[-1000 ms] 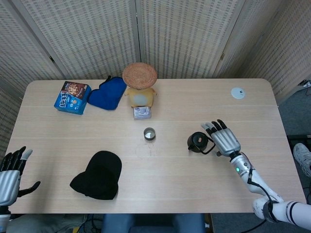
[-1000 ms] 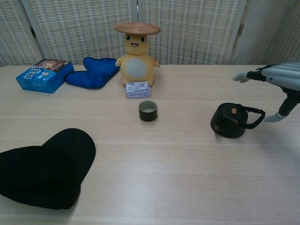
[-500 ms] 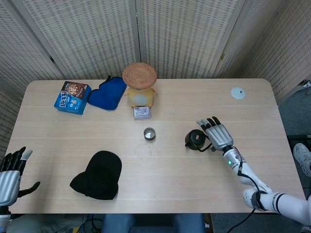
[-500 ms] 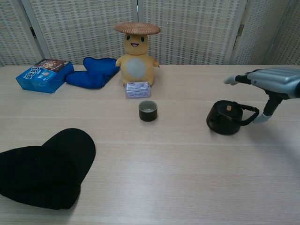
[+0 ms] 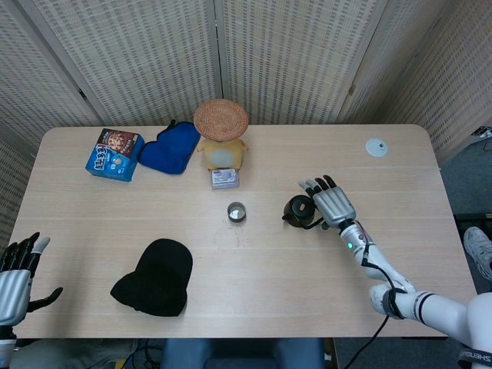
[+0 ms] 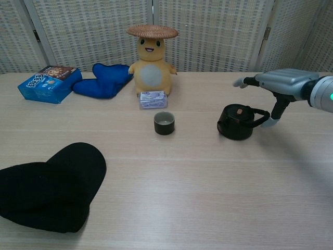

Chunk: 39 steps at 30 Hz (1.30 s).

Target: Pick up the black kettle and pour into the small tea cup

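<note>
1. My right hand [image 5: 332, 204] sits palm-down over the table, its forearm running back toward the near right corner, fingers stretched flat and spread.
2. Its thumb [image 6: 274, 115] drops down at the loop handle of the small black round kettle [image 6: 238, 121]; the chest view shows it touching or just beside the handle, but nothing is clasped, so the hand is unclenched.
3. The kettle stands upright on the table, right of centre.
4. The small dark tea cup [image 6: 164, 123] stands upright near the table's centre, left of the kettle and apart from it.
5. My left hand [image 5: 17, 278] hangs off the near left corner, fingers spread, holding nothing.
6. A black cap with a brim lies near the front edge.
</note>
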{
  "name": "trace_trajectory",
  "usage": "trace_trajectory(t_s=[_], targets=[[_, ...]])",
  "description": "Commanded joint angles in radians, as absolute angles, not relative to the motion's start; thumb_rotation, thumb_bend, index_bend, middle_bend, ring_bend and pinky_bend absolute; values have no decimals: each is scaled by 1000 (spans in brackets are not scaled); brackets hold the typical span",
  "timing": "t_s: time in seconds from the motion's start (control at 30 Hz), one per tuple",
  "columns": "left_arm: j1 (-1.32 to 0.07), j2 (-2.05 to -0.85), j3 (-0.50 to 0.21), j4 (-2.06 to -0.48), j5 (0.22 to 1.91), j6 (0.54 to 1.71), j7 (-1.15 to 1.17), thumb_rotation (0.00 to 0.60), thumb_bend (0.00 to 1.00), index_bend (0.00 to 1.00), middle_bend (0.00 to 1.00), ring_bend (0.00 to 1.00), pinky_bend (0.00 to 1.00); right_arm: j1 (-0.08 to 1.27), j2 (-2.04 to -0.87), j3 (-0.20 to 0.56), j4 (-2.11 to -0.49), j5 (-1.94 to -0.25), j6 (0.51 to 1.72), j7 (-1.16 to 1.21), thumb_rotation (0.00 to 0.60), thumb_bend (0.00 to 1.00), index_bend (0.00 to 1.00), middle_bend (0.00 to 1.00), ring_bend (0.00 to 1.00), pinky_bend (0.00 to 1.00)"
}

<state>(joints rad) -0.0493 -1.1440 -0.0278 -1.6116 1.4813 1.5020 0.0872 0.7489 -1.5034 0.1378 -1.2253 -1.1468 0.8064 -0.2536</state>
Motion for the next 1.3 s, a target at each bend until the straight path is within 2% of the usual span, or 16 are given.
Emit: trace_trajectory(t_s=[0.03,0.13,0.23,0.5,0.7,0.8,0.87,0.97,1.03,1.13,1.3], targets=[[-49,-1144,-27,-1611,1484,1503,83,600,177,71,0,44,0,725,-1467,132,-1270,-1178,843,-228,600,14,59,151,70,50],[-49,-1143,-25,-1612,1491,1505,79,600,176,71,0,44,0,697,-1422,119,-1329,-1215,886,-208,600,35,130,199,158,68],[-50,-1144,-25,-1613,1498,1509,76,600,176,71,0,44,0,668,-1376,102,-1383,-1254,932,-197,600,44,154,242,217,176],[-52,-1145,-22,-1620,1512,1511,78,600,177,71,0,45,0,624,-1296,82,-1457,-1307,999,-209,600,46,176,262,250,401],[-50,-1143,-19,-1623,1515,1514,77,600,177,71,0,45,0,622,-1281,77,-1464,-1302,980,-220,600,46,196,270,295,504],[-47,-1140,-19,-1624,1512,1516,75,600,177,71,0,45,0,622,-1282,78,-1467,-1300,975,-224,600,46,201,274,314,517],[-46,-1139,-19,-1624,1512,1517,75,600,177,71,0,45,0,622,-1283,79,-1470,-1299,973,-231,600,46,213,273,315,438],[-45,-1138,-18,-1624,1512,1517,73,600,177,71,0,45,0,623,-1287,78,-1472,-1303,970,-230,600,45,229,273,268,179],[-44,-1138,-18,-1623,1512,1518,72,600,177,71,0,45,0,623,-1290,76,-1474,-1307,964,-224,600,43,232,273,210,62],[-44,-1137,-18,-1622,1513,1519,69,600,177,71,0,45,0,624,-1295,74,-1474,-1311,958,-220,600,38,233,273,185,8],[-42,-1136,-17,-1619,1514,1519,64,600,177,72,0,45,0,626,-1310,76,-1471,-1313,955,-223,600,22,260,273,185,0]])
